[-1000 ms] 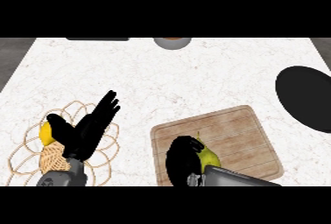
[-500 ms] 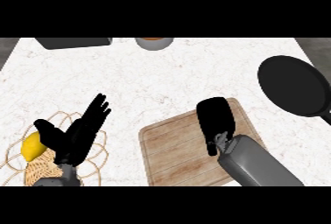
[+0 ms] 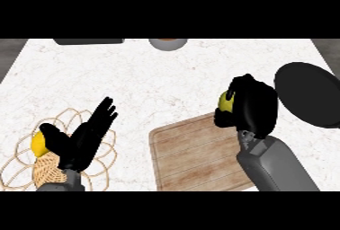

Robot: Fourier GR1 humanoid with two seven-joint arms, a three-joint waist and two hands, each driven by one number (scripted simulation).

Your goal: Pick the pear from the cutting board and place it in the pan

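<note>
The right hand (image 3: 251,108) has its fingers curled round the pear (image 3: 226,101), whose yellow side shows at the hand's left edge. Hand and pear are above the bench (image 3: 166,72), over the far right corner of the board (image 3: 192,155) and just left of the pan (image 3: 310,99); the pear is not in the pan. The grey forearm runs from the hand down across the board's right side. The left hand (image 3: 83,137) is at the lower left, fingers straight and spread, holding nothing, above a wire basket (image 3: 20,164) with a yellow fruit (image 3: 40,143) just beside the thumb. At the far edge stand a grey bowl (image 3: 167,43) and a dark tray (image 3: 88,41).
</note>
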